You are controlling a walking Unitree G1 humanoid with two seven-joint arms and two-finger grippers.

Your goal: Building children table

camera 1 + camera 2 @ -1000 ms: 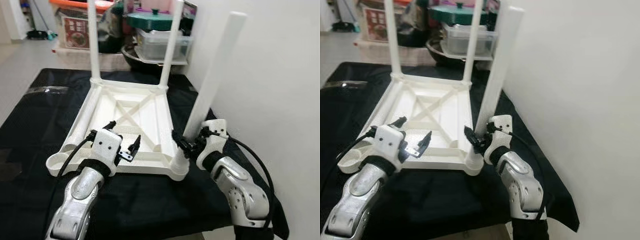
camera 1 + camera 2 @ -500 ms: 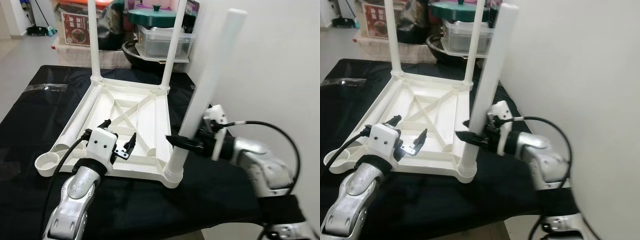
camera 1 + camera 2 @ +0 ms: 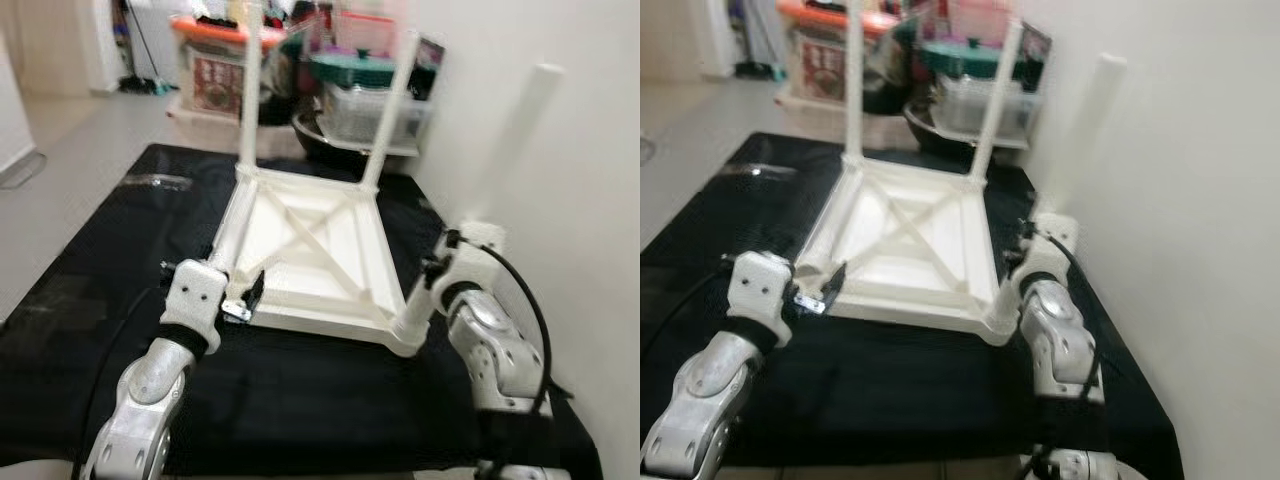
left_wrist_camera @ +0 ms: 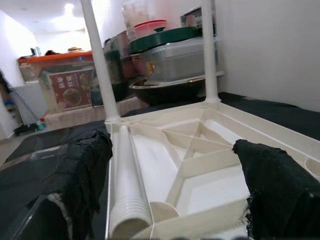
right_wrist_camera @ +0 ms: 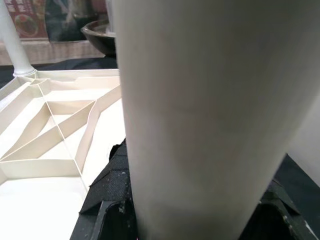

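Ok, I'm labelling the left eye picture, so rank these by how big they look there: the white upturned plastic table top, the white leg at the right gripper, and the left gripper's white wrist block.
1. White upturned plastic table top, clearly largest.
2. White leg at the right gripper: long but thin and blurred.
3. White wrist block of the left gripper: smallest, though its nearness to the camera enlarges it.

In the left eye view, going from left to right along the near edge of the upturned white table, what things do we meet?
Left gripper at the near left edge → upturned white table → leaning white leg seated in the near right corner → right gripper on that leg → white wall.
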